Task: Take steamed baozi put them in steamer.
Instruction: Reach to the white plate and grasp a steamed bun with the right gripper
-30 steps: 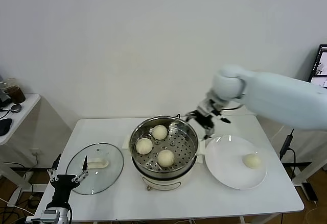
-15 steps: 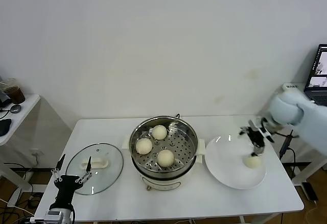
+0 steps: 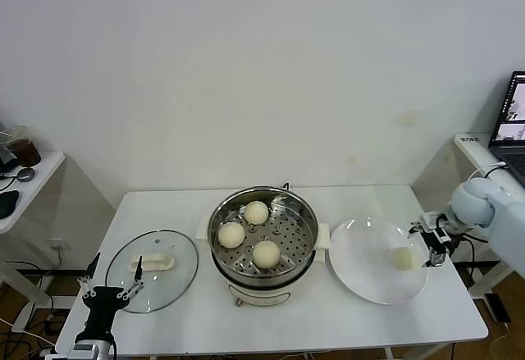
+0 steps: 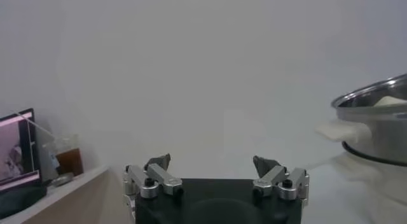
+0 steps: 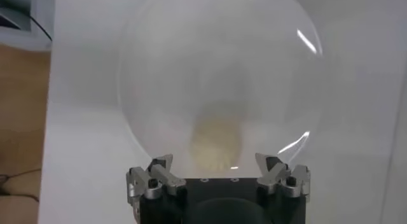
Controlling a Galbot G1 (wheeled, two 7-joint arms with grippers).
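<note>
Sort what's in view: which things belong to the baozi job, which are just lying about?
Job:
- steamer with three baozi inside
- last baozi on the white plate
- right claw, open beside that bun

Lying about:
- glass lid on the table
- left claw, open, parked above the table's front-left corner
- laptop

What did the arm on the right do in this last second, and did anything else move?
The right gripper swung from the steamer across to the plate and now sits open beside the last baozi, not yet holding it. The three baozi in the steamer, the lid and the left gripper at the table's front corner stayed put.
</note>
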